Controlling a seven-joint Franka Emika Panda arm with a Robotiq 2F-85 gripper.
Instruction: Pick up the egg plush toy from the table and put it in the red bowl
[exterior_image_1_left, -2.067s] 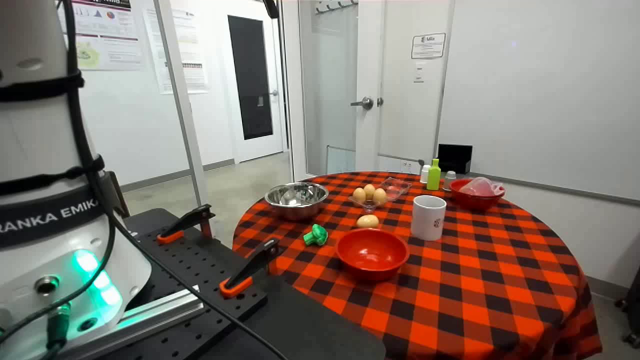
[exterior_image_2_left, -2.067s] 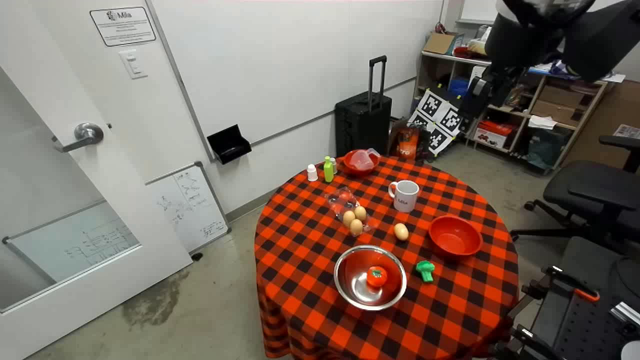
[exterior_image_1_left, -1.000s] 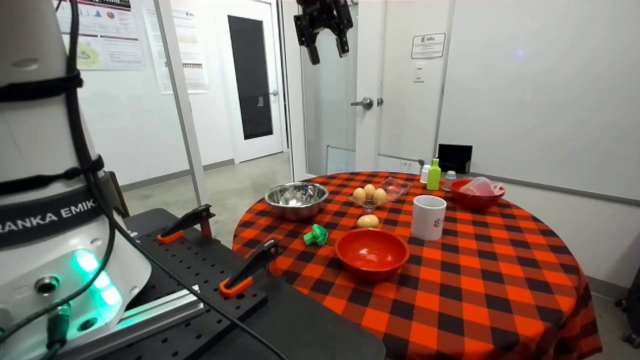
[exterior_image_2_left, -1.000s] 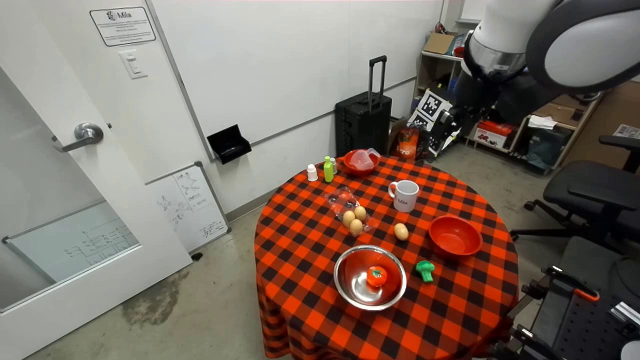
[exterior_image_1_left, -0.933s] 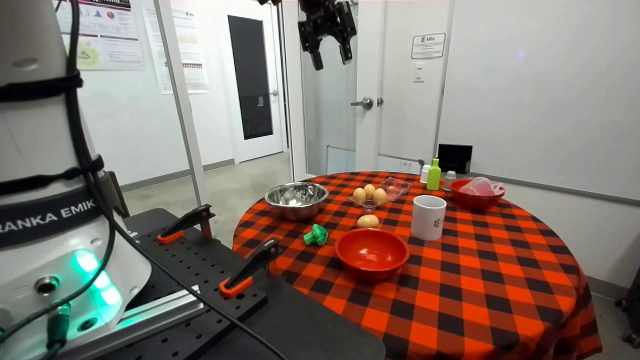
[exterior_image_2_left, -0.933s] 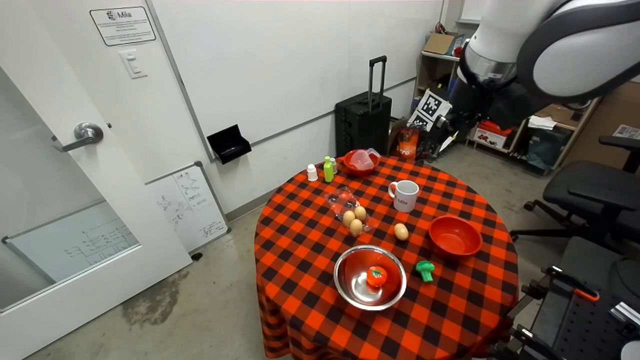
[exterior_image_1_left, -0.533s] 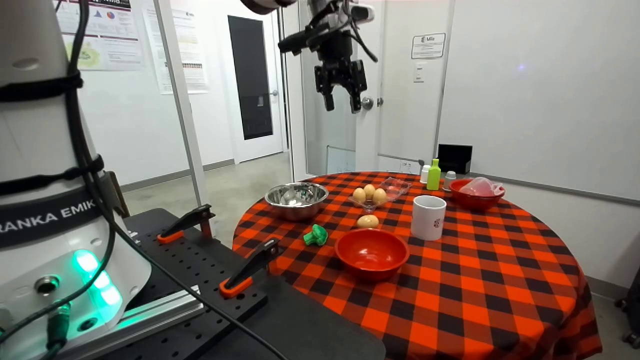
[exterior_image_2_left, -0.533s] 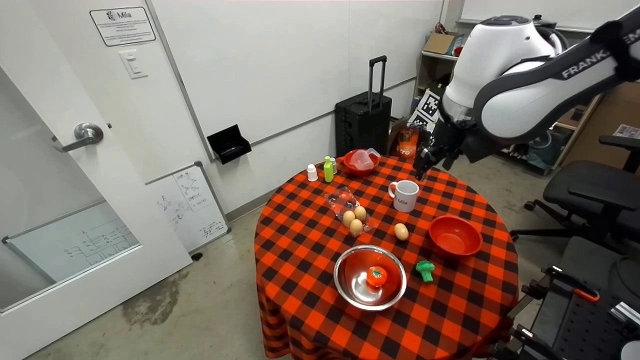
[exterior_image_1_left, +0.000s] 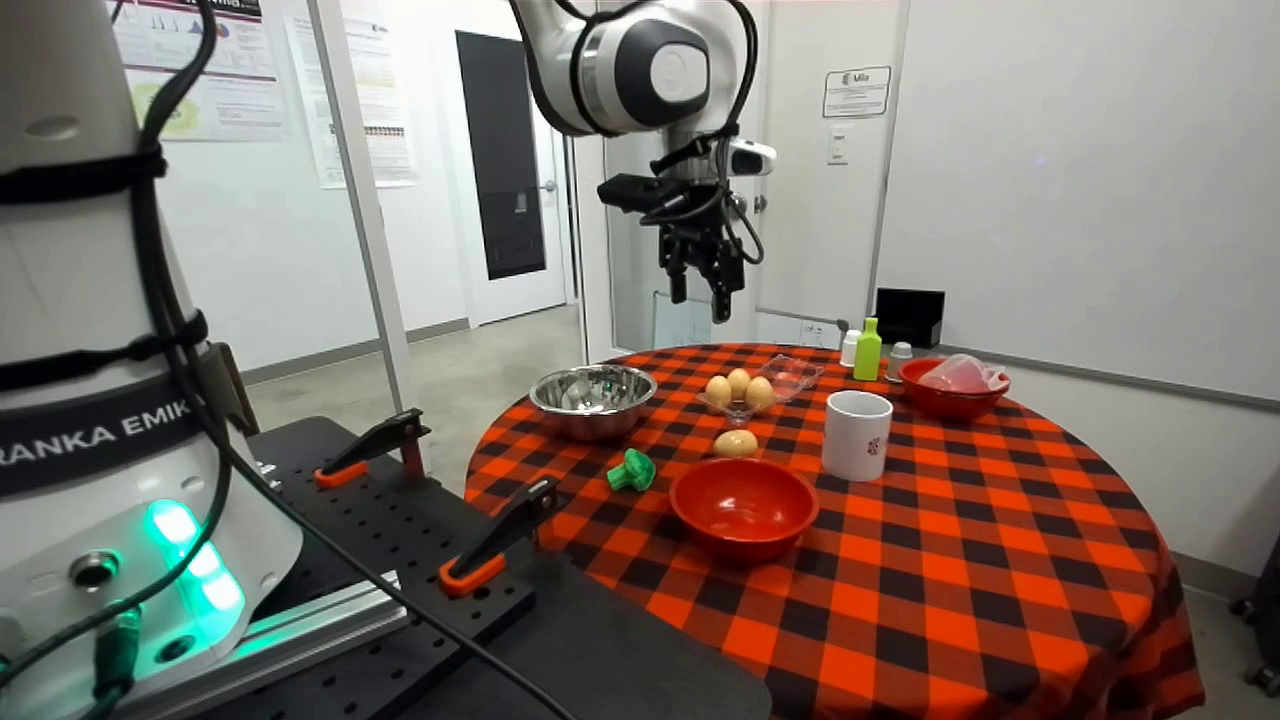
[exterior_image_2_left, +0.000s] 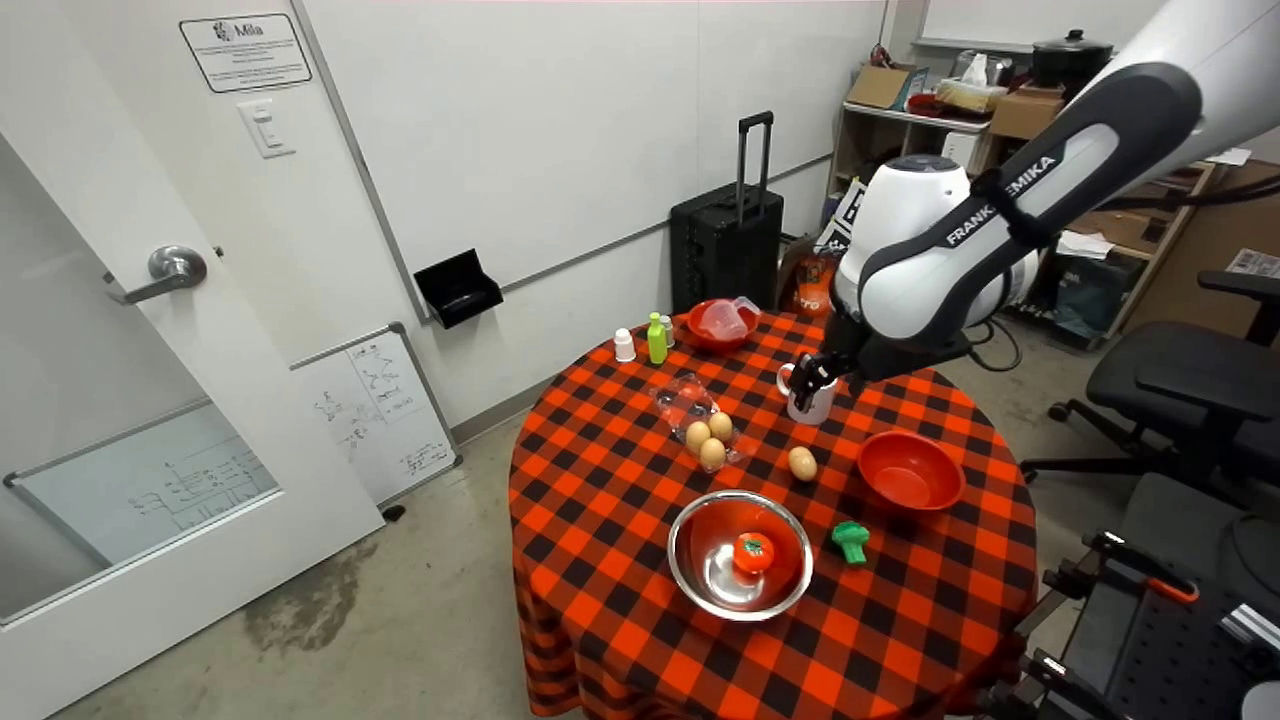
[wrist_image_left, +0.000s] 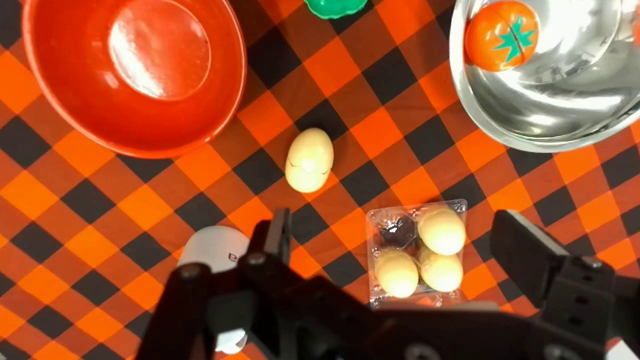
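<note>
The egg toy (exterior_image_1_left: 736, 444) is a cream-yellow oval lying alone on the checkered tablecloth; it also shows in an exterior view (exterior_image_2_left: 802, 464) and in the wrist view (wrist_image_left: 309, 160), with a crack line round it. The red bowl (exterior_image_1_left: 743, 510) stands close beside the egg and is empty; it also shows in an exterior view (exterior_image_2_left: 908, 474) and in the wrist view (wrist_image_left: 165, 117). My gripper (exterior_image_1_left: 700, 304) hangs open and empty well above the table, pointing down. In the wrist view, its fingers (wrist_image_left: 392, 225) are wide apart, with the egg ahead of the left finger.
A clear carton (wrist_image_left: 392, 225) holds three eggs below the fingers. A white mug (exterior_image_1_left: 857, 437), a steel bowl (exterior_image_2_left: 740, 600) with a toy tomato (exterior_image_2_left: 753, 553), and green toy broccoli (exterior_image_2_left: 850, 541) stand round the egg. A farther red bowl (exterior_image_1_left: 950, 398), green bottle (exterior_image_1_left: 867, 352) and shakers are at the table edge.
The arm has come into view and moved down over the table, toward the eggs and mug. The gripper stays open. The egg, bowls and other things have not moved.
</note>
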